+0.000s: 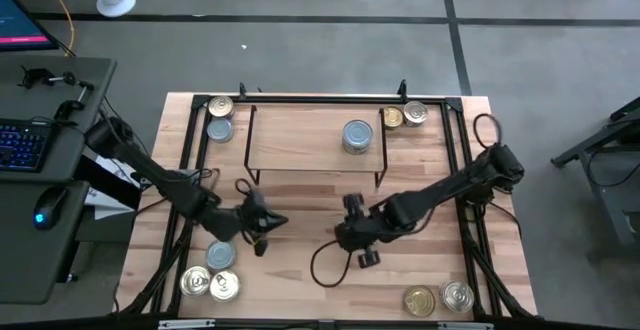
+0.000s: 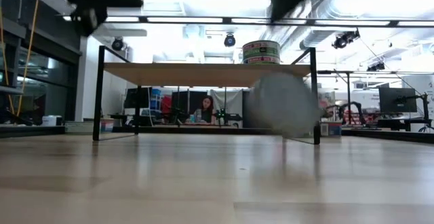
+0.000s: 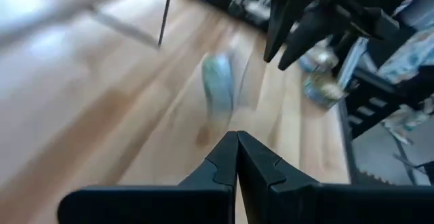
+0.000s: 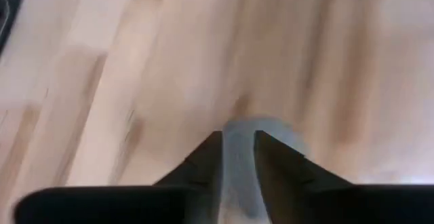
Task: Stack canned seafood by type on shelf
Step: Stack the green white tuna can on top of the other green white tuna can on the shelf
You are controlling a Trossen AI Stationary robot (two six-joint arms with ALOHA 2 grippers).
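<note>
Butcher-block table (image 1: 300,270), unreadable stacked tins (image 1: 357,136), left fingers (image 3: 237,157) closed, right fingers (image 4: 238,157) above tin (image 4: 239,166)

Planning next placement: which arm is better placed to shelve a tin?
Right. The right gripper is above a tin close to the shelf; the left gripper is shut and empty.

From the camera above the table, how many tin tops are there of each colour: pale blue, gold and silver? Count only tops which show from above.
Pale-blue tops: 3
Gold tops: 4
Silver tops: 3
Total: 10
Not counted: the tin on edge below the right gripper.
</note>
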